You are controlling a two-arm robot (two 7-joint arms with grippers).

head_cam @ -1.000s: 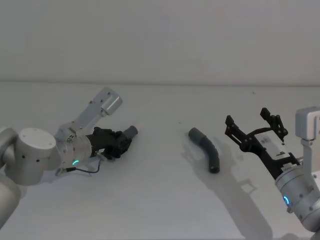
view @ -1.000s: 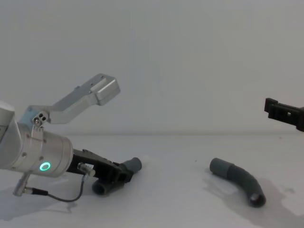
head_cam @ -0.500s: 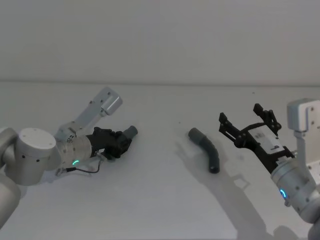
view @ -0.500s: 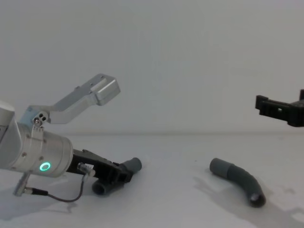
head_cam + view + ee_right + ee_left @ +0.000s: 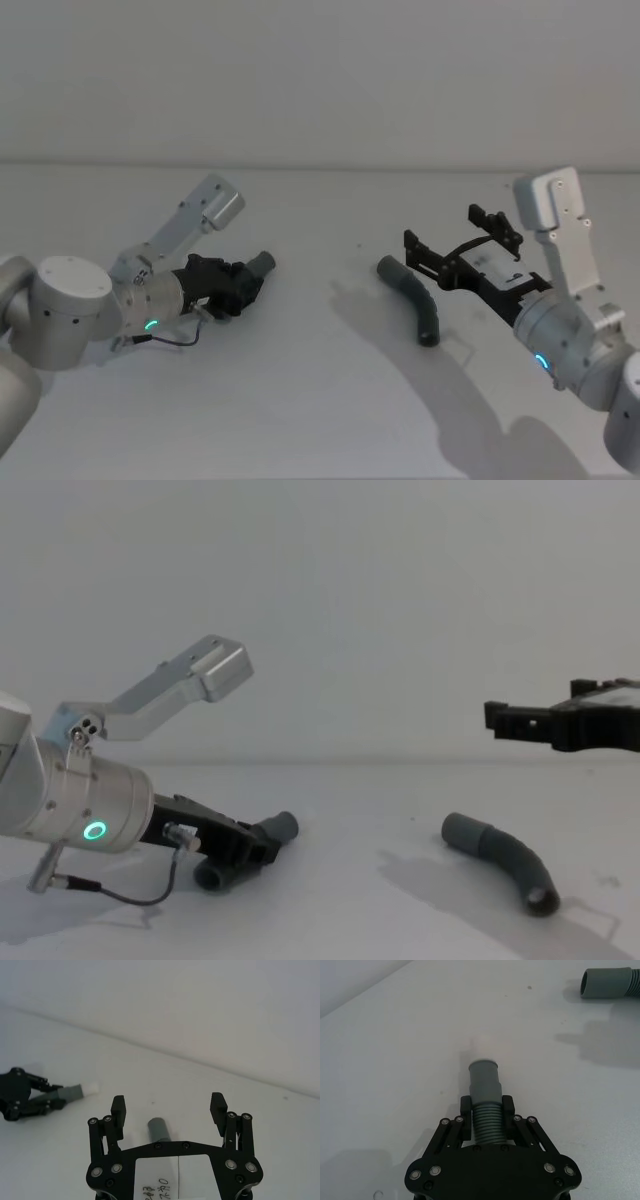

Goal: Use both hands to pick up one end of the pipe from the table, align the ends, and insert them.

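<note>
Table (image 5: 300,420): plain white matte surface.
Left gripper (image 5: 486,1106): black, pinching ribbed dark-grey curved hose piece (image 5: 485,1077).
Right gripper (image 5: 168,1103): fingers spread, above second grey hose (image 5: 418,298).

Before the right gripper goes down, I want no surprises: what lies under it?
Under the open right gripper, the wrist view shows the loose pipe piece's cuff lying on the white table. The gripper's body covers the rest of that piece.

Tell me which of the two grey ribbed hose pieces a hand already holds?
The left grey hose piece: the black left hand is shut on its ribs. The right hose piece lies free on the white table, near the open black right hand.
</note>
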